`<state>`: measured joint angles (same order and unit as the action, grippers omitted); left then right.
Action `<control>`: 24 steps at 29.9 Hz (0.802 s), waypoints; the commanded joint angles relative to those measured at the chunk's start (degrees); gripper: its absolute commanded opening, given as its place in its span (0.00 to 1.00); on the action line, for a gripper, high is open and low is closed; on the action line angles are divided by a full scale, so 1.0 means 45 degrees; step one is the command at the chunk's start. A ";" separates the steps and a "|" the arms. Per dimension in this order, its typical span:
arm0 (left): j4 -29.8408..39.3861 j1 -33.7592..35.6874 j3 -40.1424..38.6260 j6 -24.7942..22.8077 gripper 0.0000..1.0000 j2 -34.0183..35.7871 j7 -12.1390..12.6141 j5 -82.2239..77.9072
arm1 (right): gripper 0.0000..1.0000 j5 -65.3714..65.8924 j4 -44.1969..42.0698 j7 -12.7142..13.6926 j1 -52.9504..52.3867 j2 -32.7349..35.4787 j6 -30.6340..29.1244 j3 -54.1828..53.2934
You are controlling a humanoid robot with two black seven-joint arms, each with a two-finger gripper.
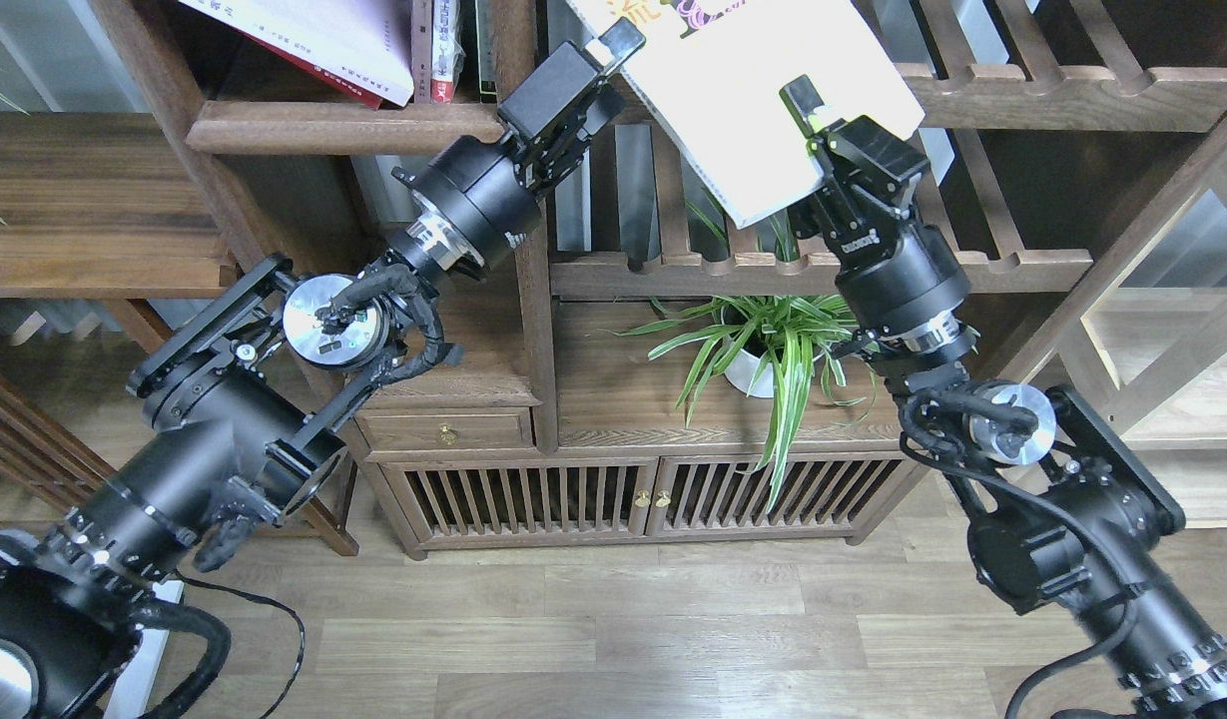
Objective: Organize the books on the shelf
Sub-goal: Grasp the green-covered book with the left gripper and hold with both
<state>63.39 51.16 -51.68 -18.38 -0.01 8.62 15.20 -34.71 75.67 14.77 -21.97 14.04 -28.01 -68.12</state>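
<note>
You are seeing one white book (753, 100) tilting at twelve o'clock, both grippers pinching it: the left gripper (613, 48) is closing on its upper left edge, the right gripper (808, 112) on its lower right. One spider plant (763, 345) is sitting below near the centre. Two more books, white (323, 35) over dark red (338, 85), are leaning on the shelf (343, 125) at ten o'clock, beside upright spines (443, 50).

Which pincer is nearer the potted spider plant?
Right. The right pincer grips the white book directly above the plant; the left pincer holds the book's upper-left edge, farther away.
</note>
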 commanded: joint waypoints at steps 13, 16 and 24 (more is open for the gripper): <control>-0.0238 0.0291 0.1017 -0.0250 0.98 0.0002 -0.0041 -0.0058 | 0.05 0.0078 -0.0019 -0.0020 0.0019 -0.0033 0.0002 0.0002; -0.0199 0.0368 0.1036 -0.0562 0.98 0.0002 -0.0041 -0.0058 | 0.05 0.0097 -0.0019 -0.0020 0.0019 -0.0053 0.0002 0.0002; -0.0160 0.0759 0.1056 -0.1012 0.98 0.0002 -0.0061 -0.0019 | 0.05 0.0311 -0.0019 -0.0020 -0.0176 -0.0345 0.0002 0.0548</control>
<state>62.55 54.29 -47.01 -22.47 0.00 8.40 15.13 -34.02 75.58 14.70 -22.21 13.03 -28.00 -66.78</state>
